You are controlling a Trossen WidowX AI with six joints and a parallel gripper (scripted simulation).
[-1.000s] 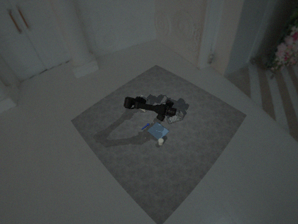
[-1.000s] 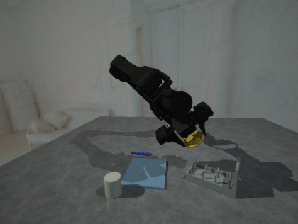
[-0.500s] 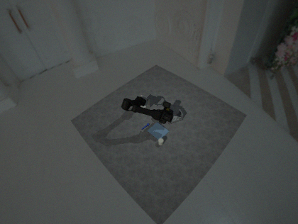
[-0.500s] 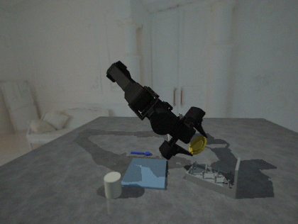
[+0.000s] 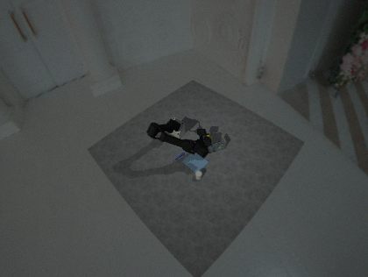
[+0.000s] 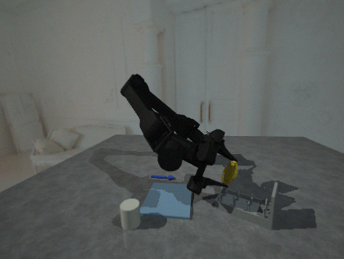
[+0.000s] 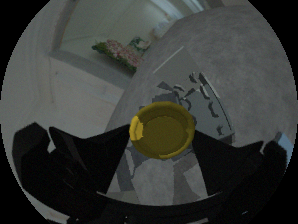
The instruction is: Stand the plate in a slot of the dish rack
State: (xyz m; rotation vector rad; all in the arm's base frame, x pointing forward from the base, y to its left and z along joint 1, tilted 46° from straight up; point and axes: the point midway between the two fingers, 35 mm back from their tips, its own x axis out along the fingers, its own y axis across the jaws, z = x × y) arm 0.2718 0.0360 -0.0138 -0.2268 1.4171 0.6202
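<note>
Gripping item: round yellow plate (image 6: 229,172), glossy, shallow-rimmed, clamped on edge between the black gripper (image 6: 213,174) fingers, held tilted near upright above the grey pegged dish rack (image 6: 250,206). Nearby: flat blue mat (image 6: 169,201), matte cream cylinder (image 6: 129,213), small blue pen (image 6: 162,177).

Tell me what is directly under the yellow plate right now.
The plate, nearly upright in the tool, hangs over one end of the dish rack, whose pegs and rails show below it. Whether it sits over a slot cannot be seen.
</note>
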